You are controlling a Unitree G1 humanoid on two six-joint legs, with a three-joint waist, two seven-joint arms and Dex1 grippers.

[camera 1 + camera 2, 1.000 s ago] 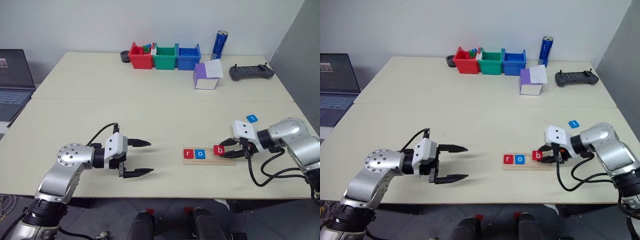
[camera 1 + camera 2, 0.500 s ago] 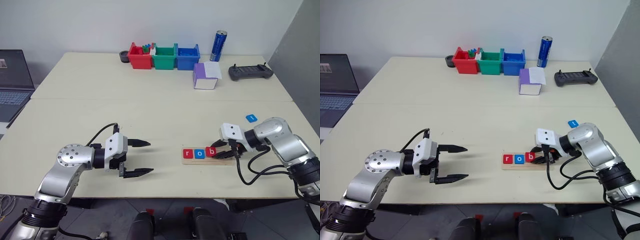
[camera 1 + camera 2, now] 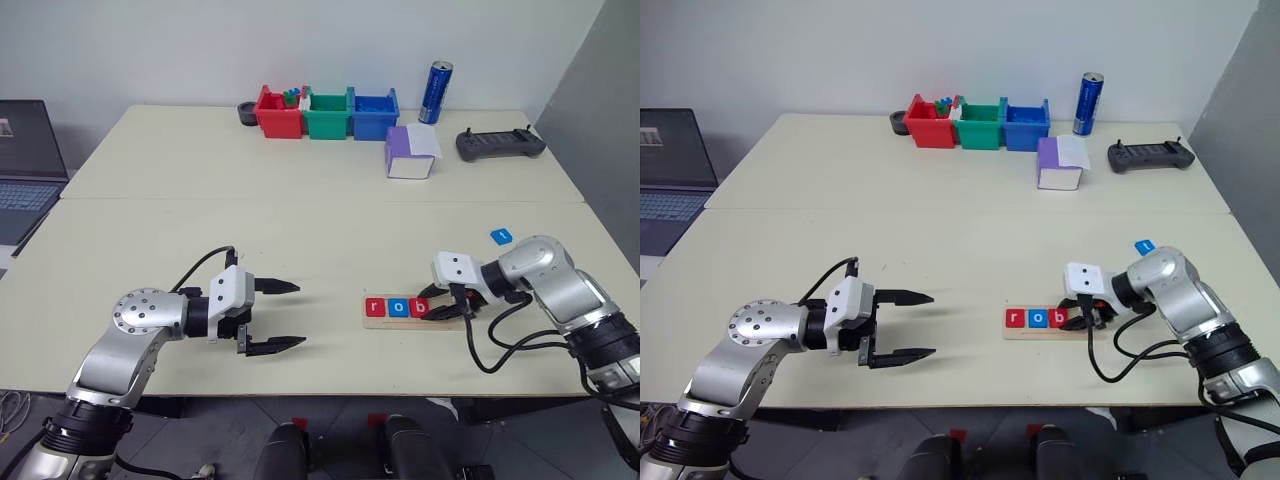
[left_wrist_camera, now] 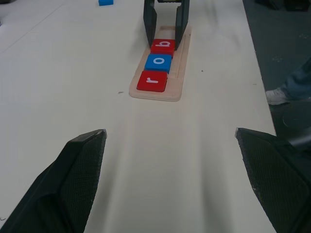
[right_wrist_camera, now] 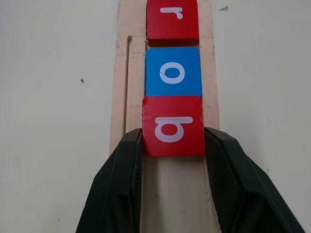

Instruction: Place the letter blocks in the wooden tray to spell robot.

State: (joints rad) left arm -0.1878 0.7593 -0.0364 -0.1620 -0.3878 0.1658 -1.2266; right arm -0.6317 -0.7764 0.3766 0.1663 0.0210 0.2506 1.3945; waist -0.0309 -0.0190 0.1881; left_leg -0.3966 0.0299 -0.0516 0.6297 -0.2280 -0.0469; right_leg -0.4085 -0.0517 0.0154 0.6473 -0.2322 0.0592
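Three blocks r, o, b sit in the tray (image 5: 121, 73); right gripper (image 5: 173, 145) pinches b (image 5: 172, 125), left gripper (image 3: 285, 316) gapes empty.

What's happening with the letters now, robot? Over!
Right gripper shut on the red b block, in the wooden tray beside blue o and red r. Left gripper open, idle. Blue tile waiting on the table. Nothing blocking.

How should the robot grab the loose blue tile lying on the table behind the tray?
The blue tile lies flat on the table, apart from the wooden tray. Probably best from straight above, claw pinching two opposite side edges: it is thin and square, so only the edges offer grip.
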